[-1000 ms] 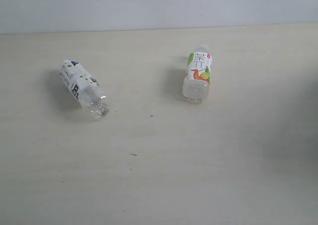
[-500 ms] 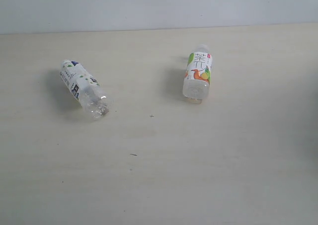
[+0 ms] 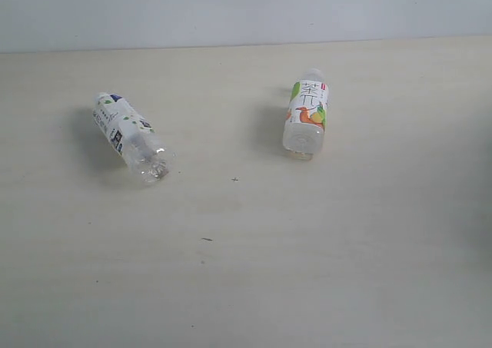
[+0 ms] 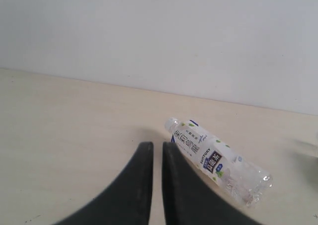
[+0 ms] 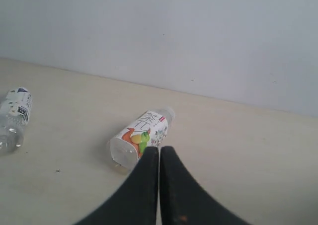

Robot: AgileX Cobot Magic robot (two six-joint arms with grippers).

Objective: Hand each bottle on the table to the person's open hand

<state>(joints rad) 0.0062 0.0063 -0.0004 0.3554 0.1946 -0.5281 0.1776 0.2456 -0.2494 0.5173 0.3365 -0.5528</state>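
Two bottles lie on their sides on the pale table. The white bottle with dark print lies at the left, also seen in the left wrist view. The white bottle with orange fruit lies right of centre, also seen in the right wrist view. Neither gripper shows in the exterior view. My left gripper is shut on nothing, short of the dark-print bottle. My right gripper is shut on nothing, well above the table. The person's open hand is out of view.
A plain pale wall runs along the table's far edge. A few tiny dark specks dot the surface between the bottles. The dark-print bottle shows at the edge of the right wrist view.
A dim shadow at the right edge of the exterior view has faded. The bottles have not moved.
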